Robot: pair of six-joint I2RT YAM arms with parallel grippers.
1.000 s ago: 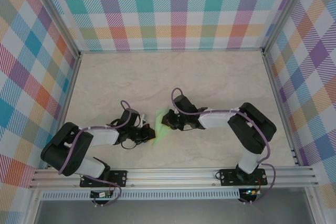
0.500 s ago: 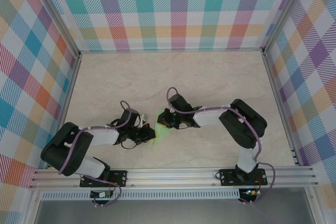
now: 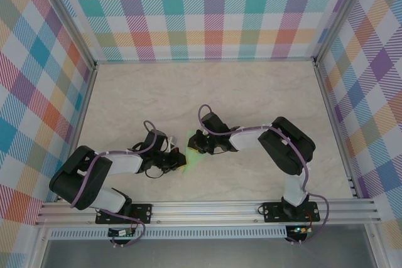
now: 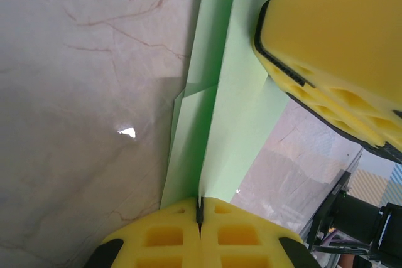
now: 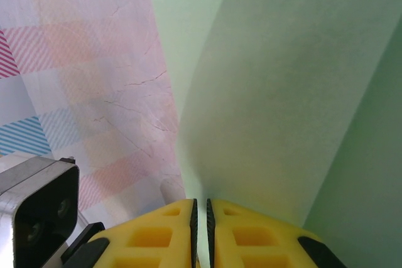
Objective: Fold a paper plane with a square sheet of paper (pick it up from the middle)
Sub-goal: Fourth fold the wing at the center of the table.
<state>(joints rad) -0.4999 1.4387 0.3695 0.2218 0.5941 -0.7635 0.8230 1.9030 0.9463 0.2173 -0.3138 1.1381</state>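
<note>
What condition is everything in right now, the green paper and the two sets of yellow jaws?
Thin pale green sheet of paper: partly folded, with overlapping layers and a crease showing, pinched in one place.
Left arm's yellow jaws: shut on the paper's folded edge.
Right arm's yellow jaws: slightly open around the paper, which stands up between them.

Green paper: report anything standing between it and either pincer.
Nothing visible does. The left pincer is shut directly on the folded green paper, and the right pincer is slightly open around it.
</note>
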